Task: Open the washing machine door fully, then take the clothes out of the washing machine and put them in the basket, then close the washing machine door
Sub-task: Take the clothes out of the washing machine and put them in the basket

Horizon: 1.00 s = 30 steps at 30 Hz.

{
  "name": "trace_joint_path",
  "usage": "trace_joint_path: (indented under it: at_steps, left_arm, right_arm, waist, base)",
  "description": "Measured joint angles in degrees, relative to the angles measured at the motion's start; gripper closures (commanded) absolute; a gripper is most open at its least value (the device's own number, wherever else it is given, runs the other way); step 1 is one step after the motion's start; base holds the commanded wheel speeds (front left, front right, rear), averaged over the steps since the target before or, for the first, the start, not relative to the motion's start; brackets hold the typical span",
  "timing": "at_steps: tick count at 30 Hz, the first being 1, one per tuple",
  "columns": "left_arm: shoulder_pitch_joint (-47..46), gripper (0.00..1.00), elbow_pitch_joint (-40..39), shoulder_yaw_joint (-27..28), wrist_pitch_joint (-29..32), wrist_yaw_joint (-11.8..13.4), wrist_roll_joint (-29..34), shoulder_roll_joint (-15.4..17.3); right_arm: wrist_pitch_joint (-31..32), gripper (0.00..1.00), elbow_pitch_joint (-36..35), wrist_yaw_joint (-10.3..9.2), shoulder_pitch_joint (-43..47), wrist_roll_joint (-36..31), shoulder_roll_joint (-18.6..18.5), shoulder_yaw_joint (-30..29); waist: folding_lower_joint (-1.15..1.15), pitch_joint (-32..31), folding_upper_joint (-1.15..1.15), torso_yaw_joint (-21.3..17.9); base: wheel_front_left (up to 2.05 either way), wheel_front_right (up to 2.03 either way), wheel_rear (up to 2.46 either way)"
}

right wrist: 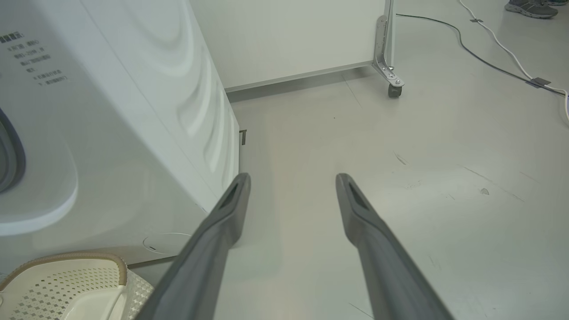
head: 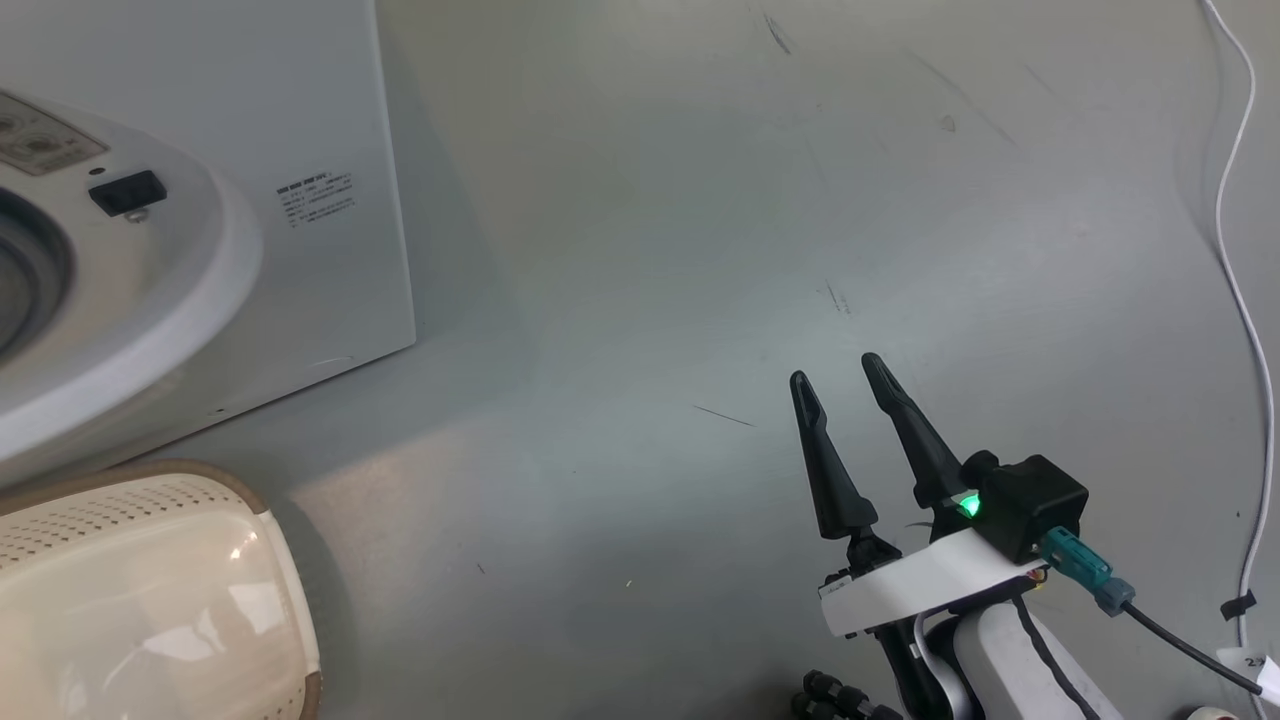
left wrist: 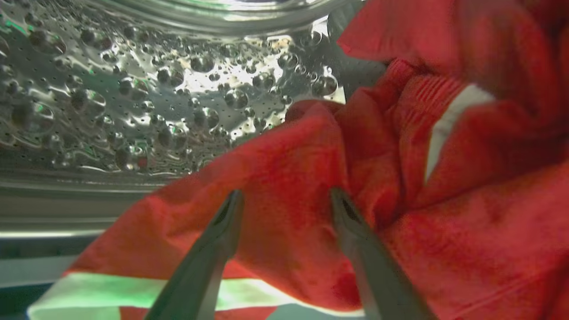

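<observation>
Reaching into the drum (left wrist: 133,98), the left gripper (left wrist: 285,195) has its fingers spread wide with nothing clamped between them. The tips are right at a fold of the clothes (left wrist: 466,249); whether they touch it I cannot tell. The clothes lie bunched inside the drum, across the middle and right of the left wrist view. A white band (left wrist: 133,295) runs along the near hem and a white strip (left wrist: 449,120) shows further in.

By the look of it, the fabric is light, soft and limp. It will drape and trail when lifted, and a pinch on one thin edge could slip. The thick ridge of folds between the fingers seems the best hold, taken deep enough to gather several layers.

The left wrist view gives the cloth and the steel. The head view gives the outside instead: the machine (head: 330,120) at the left and the basket (head: 150,590) just in front of it on the floor (head: 650,250). Well to the right is the right gripper (head: 836,370), fingers wide and empty above bare floor. The right wrist view adds the machine's side wall, a caster (right wrist: 393,89) and, far off, a shoe (right wrist: 529,6).
</observation>
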Motion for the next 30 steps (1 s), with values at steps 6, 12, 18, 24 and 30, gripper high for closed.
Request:
trace_joint_path:
  at_steps: [6,12,18,24,30]
  left_arm:
    - [-0.68,0.00,2.15,-0.43,1.91,0.00,-0.02,0.22]
    - [-2.34,0.00,3.25,-0.41,2.15,0.00,-0.02,0.44]
    - [-3.95,0.00,4.72,0.98,2.64,0.01,-1.46,0.11]
    - [-4.77,1.00,5.95,0.94,2.64,0.01,-2.01,-0.12]
    - [-4.98,1.00,6.78,0.58,1.77,0.00,-2.00,-0.36]
  right_arm:
    - [0.00,0.00,-0.24,-0.32,-0.37,0.07,0.00,0.16]
    - [0.00,0.00,-0.49,-0.73,-1.22,0.07,0.00,0.27]
    - [0.00,0.00,-0.52,-0.85,-1.28,0.07,0.00,0.42]
    - [0.00,0.00,-0.52,-1.23,-1.68,0.05,0.00,0.45]
    - [0.00,0.00,-0.46,-1.31,-2.10,0.07,0.00,0.44]
  waist:
    - [0.00,0.48,0.00,0.02]
    - [0.00,1.00,0.00,0.08]
    - [0.00,1.43,0.00,0.26]
    - [0.00,1.39,0.00,0.41]
    - [0.00,0.95,0.00,0.63]
  base:
    - [0.00,0.00,0.00]
    - [0.00,0.00,0.00]
    - [0.00,0.00,0.00]
    - [0.00,0.00,0.00]
    - [0.00,0.00,0.00]
